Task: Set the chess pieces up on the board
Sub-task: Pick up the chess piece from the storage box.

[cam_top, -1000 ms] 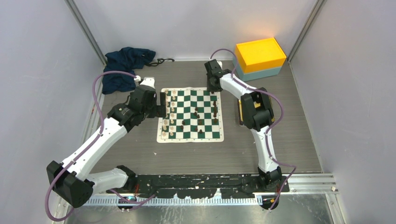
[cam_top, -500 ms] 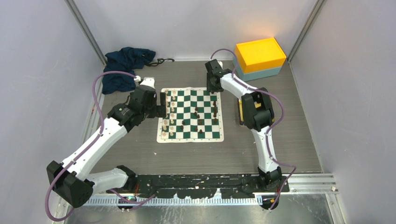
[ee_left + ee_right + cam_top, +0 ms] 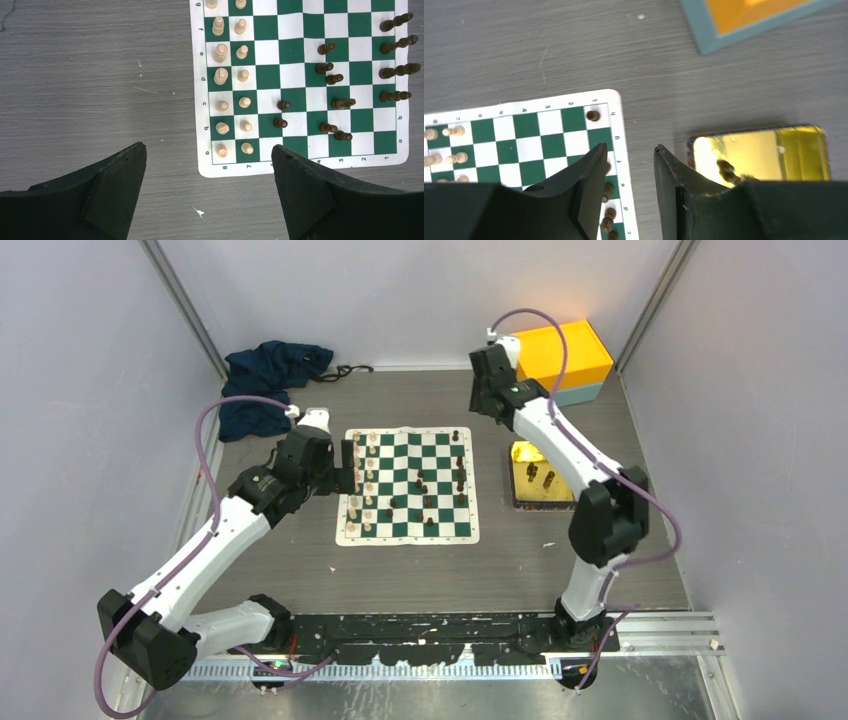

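Right of the right jaws, parted and empty, dark pieces (image 3: 724, 169) sit in the tray (image 3: 786, 150); left jaws spread, farther.

The left arm (image 3: 215, 535) reaches forward and inward from a low, outward elbow. The left gripper (image 3: 207, 150) points down, its fingers spread wide and empty. The right arm (image 3: 560, 440) extends far forward over a raised elbow, and the right gripper (image 3: 630, 149) faces down, fingers narrowly parted, holding nothing.

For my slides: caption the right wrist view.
Right gripper, open and empty, over bare table between the chessboard corner and the gold tray.
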Robot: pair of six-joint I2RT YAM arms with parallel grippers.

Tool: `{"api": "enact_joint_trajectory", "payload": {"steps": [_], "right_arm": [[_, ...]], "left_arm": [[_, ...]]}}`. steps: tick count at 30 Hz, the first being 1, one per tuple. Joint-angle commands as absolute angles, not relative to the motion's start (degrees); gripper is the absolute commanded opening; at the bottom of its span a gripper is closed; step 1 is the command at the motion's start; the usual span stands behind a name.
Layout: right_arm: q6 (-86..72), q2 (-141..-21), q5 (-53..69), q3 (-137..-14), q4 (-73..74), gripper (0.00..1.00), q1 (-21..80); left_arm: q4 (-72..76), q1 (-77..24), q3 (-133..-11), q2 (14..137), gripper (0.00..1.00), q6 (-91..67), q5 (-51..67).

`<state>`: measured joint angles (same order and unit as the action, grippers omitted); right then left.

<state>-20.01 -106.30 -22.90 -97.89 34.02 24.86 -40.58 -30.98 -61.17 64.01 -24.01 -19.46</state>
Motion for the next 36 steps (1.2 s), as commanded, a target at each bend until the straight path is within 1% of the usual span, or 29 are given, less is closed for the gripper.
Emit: {"api": "enact_joint_trajectory", "payload": {"steps": [1,5,10,14,20,36], "right_arm": [[-27.34,-96.20,-32.14,-87.98,32.87,0.46,21.17],[-34.33,-90.65,-31.55,-79.98,33.25,0.46,15.67],[-39.06,-87.88,-31.02,-73.17,34.44,0.46,11.57],[-42.25,-86.55,-27.47,-68.32,32.59,0.46,8.25],[-44.54,-88.20,-23.81,-65.65,31.37,0.45,5.68],[-45.77,-91.55,-23.11,-64.42,30.84,0.45,4.26]], "left_arm": [[-37.66,-30.67,-60.93,62.24,0.96,-24.65,-19.37],[-37.20,-30.67,-60.69,62.00,0.96,-24.78,-18.74],[-36.85,-30.67,-60.54,61.92,0.96,-24.96,-18.05],[-36.89,-30.67,-60.81,61.96,0.96,-24.96,-17.67],[-37.34,-30.67,-60.92,61.84,0.96,-24.70,-17.93],[-37.55,-30.67,-61.14,62.36,0.96,-24.46,-18.54]]}}
